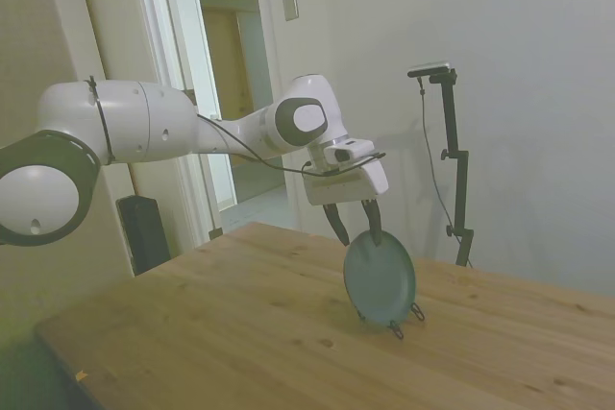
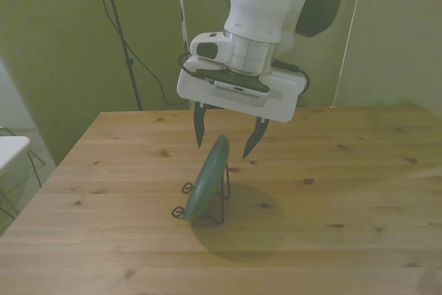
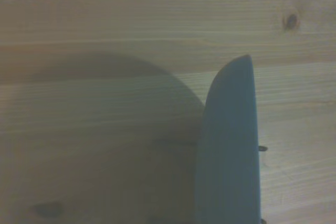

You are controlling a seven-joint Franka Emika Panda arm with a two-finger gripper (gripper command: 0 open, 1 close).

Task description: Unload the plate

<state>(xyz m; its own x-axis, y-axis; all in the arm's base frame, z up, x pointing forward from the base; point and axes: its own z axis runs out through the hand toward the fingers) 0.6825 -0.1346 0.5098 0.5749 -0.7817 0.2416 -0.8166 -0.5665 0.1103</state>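
Observation:
The grey-teal plate (image 1: 381, 278) (image 2: 207, 181) (image 3: 230, 150) stands on edge, leaning in a thin dark wire stand (image 2: 219, 198) (image 1: 397, 327) near the middle of the wooden table (image 2: 345, 191). My gripper (image 2: 226, 137) (image 1: 356, 226) hangs open just above the plate's top rim, one finger on each side of it, not touching the plate. In the wrist view the plate is seen edge-on from close above, with its shadow on the wood beside it.
Bare wood lies all round the stand. A doorway (image 1: 231, 93) and a dark box (image 1: 144, 229) stand beyond the table's far edge in the side view.

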